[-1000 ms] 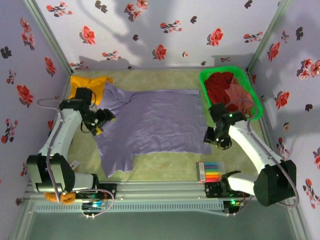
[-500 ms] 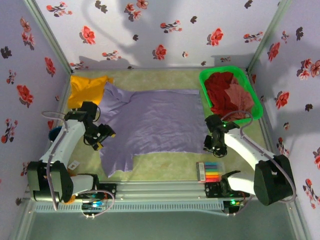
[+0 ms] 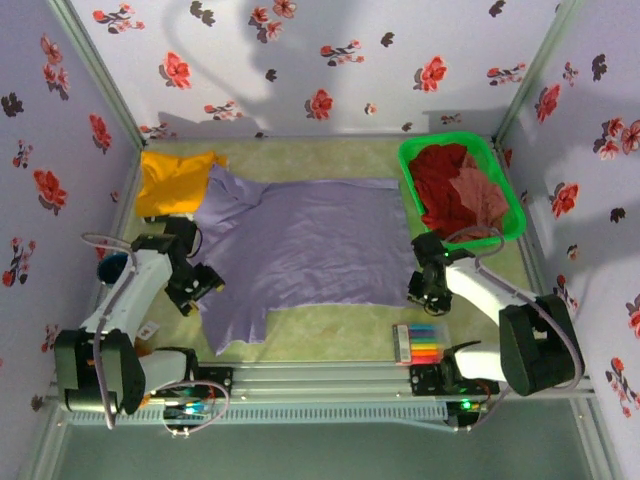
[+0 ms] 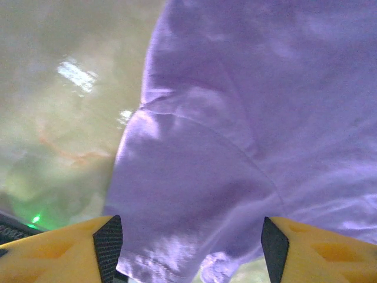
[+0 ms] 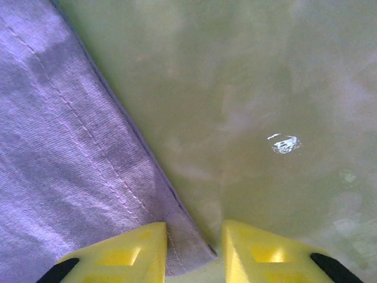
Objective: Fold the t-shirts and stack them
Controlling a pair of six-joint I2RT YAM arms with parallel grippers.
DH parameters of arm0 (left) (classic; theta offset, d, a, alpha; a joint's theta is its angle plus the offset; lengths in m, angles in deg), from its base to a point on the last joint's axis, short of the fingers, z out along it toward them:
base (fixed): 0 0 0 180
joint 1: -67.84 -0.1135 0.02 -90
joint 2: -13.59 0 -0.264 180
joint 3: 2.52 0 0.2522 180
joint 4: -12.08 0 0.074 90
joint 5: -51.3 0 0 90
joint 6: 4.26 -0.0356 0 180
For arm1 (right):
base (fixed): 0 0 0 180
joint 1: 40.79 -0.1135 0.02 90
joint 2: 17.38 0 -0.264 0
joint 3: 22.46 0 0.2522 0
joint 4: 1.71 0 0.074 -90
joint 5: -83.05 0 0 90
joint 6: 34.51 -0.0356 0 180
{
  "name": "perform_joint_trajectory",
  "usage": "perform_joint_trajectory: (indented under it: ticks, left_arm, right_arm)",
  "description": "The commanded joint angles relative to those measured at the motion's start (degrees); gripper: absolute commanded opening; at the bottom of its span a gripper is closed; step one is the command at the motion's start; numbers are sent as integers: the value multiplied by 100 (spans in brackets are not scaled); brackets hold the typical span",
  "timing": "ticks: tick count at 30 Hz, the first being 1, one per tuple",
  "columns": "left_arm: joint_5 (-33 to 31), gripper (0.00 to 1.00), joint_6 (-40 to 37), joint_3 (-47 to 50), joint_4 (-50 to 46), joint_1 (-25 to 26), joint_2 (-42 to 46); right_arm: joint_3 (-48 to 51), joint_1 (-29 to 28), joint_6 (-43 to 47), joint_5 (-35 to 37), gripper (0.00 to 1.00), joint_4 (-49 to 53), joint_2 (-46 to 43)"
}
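Walls [image 3: 300, 60] papered pale lilac with red and black flowers enclose an olive-green surface [image 3: 330, 325].

The left tool [image 4: 191, 253] stands wide open with nothing gripped. Its yellow fingers straddle the near-left sleeve [image 4: 194, 194] of the lavender t-shirt [image 3: 300, 250]. The right tool [image 5: 194, 242] has only a narrow gap between its fingers. The shirt's near-right hem corner [image 5: 188, 247] lies at that gap, its tip poking in from beside one finger. Bare surface shows in the rest of the gap, so the cloth does not look pinched.

The lavender t-shirt lies spread flat in the middle of the surface, its long axis running left to right, with sleeves and neck to the left and hem to the right. From each tool the body of the shirt lies inward and away, towards the back wall. Each arm is nearest its own near corner, so a fold would probably carry the near edge away from the robot.

The mustard-yellow t-shirt [image 3: 170, 180] lies bunched at the back left, touching the lavender one. At the back right a green basket [image 3: 405, 160] holds the dark red t-shirt [image 3: 440, 170] and the salmon-pink t-shirt [image 3: 485, 200]. A pack of coloured markers [image 3: 415, 345] lies at the near edge.

No lettering, brand or label can be read anywhere.
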State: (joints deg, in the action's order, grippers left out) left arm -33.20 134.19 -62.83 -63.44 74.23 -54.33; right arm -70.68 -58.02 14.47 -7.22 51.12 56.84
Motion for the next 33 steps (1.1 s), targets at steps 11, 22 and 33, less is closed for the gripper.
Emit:
perform_joint_trajectory:
  ticks: [11, 22, 33]
  left_arm:
    - [-439, 66, 689, 721, -311, 187, 550]
    - [-542, 37, 1229, 1182, 989, 380, 216]
    - [-1094, 37, 448, 630, 841, 288, -356]
  right_arm:
    - [211, 79, -34, -43, 0, -227, -192]
    - [67, 157, 100, -105, 0, -106, -210]
    - [62, 183, 190, -144, 0, -31, -231]
